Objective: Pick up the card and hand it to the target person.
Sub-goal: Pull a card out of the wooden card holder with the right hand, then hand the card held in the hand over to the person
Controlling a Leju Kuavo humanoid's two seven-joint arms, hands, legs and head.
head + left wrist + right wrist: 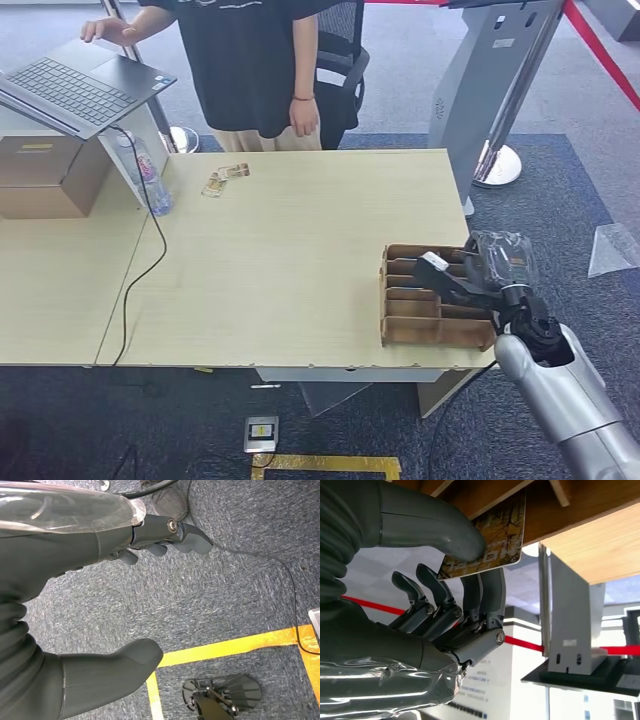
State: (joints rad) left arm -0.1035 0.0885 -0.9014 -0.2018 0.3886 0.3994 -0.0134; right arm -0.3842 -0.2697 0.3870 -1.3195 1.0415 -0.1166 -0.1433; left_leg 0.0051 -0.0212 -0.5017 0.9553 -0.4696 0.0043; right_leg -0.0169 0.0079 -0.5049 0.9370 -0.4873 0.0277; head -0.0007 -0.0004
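Right wrist view shows you the right hand [444,605] pinching the card [491,542], thumb on one face and fingers [486,592] behind it, right at the wooden organizer [584,500]. From the head view, you see that hand [468,280] over the slotted organizer [407,325] near the table's [302,260] right end; the card itself is hard to make out there. Your left hand [113,610] hangs above the carpet [226,595], fingers apart and holding nothing. A person [256,60] stands at the table's far edge, one hand [303,117] lowered.
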